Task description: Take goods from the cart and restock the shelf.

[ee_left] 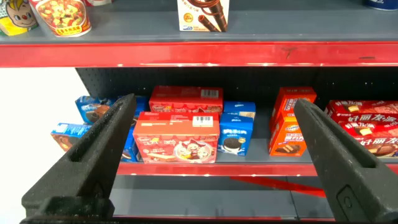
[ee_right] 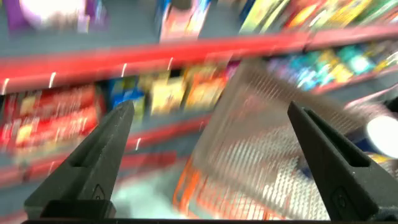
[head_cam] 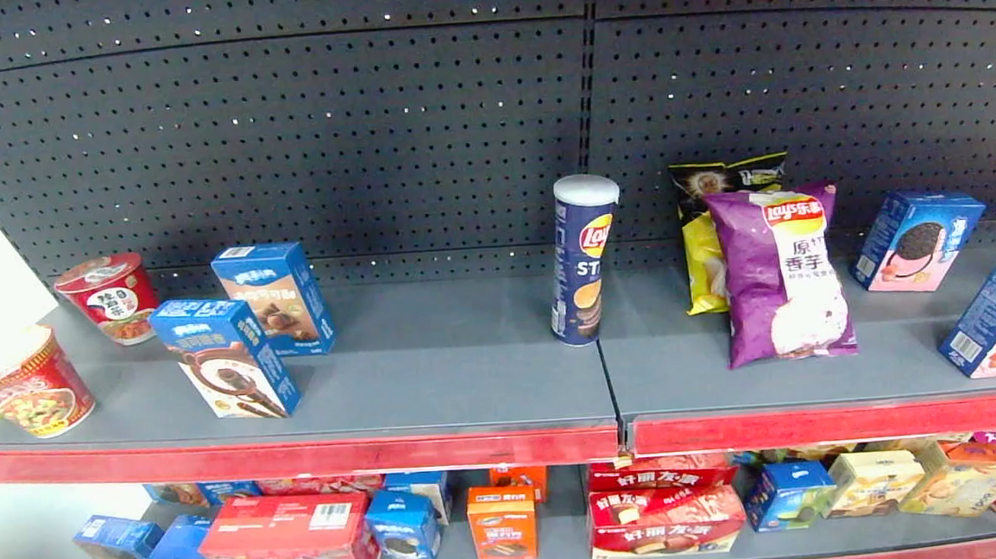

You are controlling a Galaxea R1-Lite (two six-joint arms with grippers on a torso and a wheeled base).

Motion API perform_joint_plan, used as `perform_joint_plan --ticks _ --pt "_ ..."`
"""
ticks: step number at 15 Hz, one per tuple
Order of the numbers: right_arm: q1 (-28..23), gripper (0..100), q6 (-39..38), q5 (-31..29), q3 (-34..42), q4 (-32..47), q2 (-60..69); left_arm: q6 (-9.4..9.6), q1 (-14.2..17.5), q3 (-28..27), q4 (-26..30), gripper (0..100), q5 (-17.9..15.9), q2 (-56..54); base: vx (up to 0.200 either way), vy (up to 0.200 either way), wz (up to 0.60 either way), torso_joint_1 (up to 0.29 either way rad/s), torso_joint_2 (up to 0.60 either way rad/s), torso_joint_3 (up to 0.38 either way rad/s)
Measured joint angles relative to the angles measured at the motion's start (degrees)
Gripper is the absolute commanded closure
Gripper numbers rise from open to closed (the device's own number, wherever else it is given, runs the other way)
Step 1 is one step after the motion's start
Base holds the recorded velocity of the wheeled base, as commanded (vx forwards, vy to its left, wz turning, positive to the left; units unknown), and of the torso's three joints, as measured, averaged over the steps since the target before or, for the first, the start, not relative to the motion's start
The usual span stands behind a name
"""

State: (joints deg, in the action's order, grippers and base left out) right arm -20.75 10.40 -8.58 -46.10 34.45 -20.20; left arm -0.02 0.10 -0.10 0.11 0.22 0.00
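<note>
The cart (ee_right: 261,143), a wire-mesh basket on an orange frame, shows blurred just beyond the right gripper (ee_right: 210,106), whose two black fingers stand wide apart with nothing between them. A round white-topped thing (ee_right: 380,134) lies in the basket, too smeared to name. The shelf (head_cam: 434,361) faces the head camera, its grey upper board edged in red. On that board a tall chip can (head_cam: 584,259) stands upright near the middle, beside the seam between two boards. At its 3 o'clock a purple chip bag (head_cam: 781,275) stands in front of a yellow-and-black bag (head_cam: 704,250), overlapping it. Farther out at 3 o'clock sit two blue-and-pink cookie boxes (head_cam: 918,241), apart from each other. At the can's 9 o'clock, across a bare stretch, two blue biscuit-stick boxes (head_cam: 228,356) stand tilted, one just behind the other, with two red noodle cups (head_cam: 110,299) beyond them. At 6 o'clock, on the lower board, are orange boxes (head_cam: 502,521), and at about 7 o'clock a big red box (head_cam: 293,538). The left gripper (ee_left: 214,99) faces that lower board, fingers spread wide and empty, with the big red box straight ahead.
</note>
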Motion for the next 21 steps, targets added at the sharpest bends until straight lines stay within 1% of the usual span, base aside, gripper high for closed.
perform_joint_plan --ticks 1,3,4,7,9,11,14,15,17,19,21 --pt "-0.5 0 -0.4 -0.5 0.0 -0.7 0.5 0.02 0.0 0.0 0.0 0 0.0 0.0 0.0 0.0 0.0 0.0 0.0 0.0" --pt "-1.0 0 -1.6 -4.0 0.3 -1.0 1.5 0.0 0.0 0.0 0.0 0 0.0 0.0 0.0 0.0 0.0 0.0 0.0 0.0" --pt "-0.9 0 -1.4 -4.7 0.9 -0.6 2.1 0.0 0.0 0.0 0.0 0 0.0 0.0 0.0 0.0 0.0 0.0 0.0 0.0" --pt "-0.4 0 2.6 -5.0 4.1 -0.9 5.3 0.02 0.0 0.0 0.0 0 0.0 0.0 0.0 0.0 0.0 0.0 0.0 0.0" --pt "-0.3 0 7.4 -5.0 6.7 -1.1 8.8 0.02 0.0 0.0 0.0 0 0.0 0.0 0.0 0.0 0.0 0.0 0.0 0.0" --pt "-0.2 0 11.3 -4.7 8.1 -1.3 12.3 0.65 0.0 0.0 0.0 0 -0.3 0.0 0.0 0.0 0.0 0.0 0.0 0.0" --pt "-0.2 0 11.7 -5.1 9.1 -1.4 14.7 0.67 0.0 0.0 0.0 0 -0.4 0.0 0.0 0.0 0.0 0.0 0.0 0.0" --pt "-0.3 0 11.6 -5.1 9.2 -1.4 15.1 1.17 0.0 0.0 0.0 0 -0.5 0.0 0.0 0.0 0.0 0.0 0.0 0.0" --pt "-0.3 0 11.7 -5.1 9.4 -1.5 15.6 1.33 0.0 0.0 0.0 0 -1.0 0.0 0.0 0.2 0.0 0.0 0.0 0.0" --pt "-0.3 0 11.6 -5.1 9.4 -2.3 15.8 1.04 0.0 0.0 0.0 0 -1.0 0.0 0.0 0.2 0.0 0.0 0.01 -0.002" --pt "-0.3 0 11.6 -5.0 9.6 -2.8 15.8 0.93 0.0 0.0 0.1 0 -0.9 0.0 0.0 0.2 -0.6 0.005 0.0 0.005"
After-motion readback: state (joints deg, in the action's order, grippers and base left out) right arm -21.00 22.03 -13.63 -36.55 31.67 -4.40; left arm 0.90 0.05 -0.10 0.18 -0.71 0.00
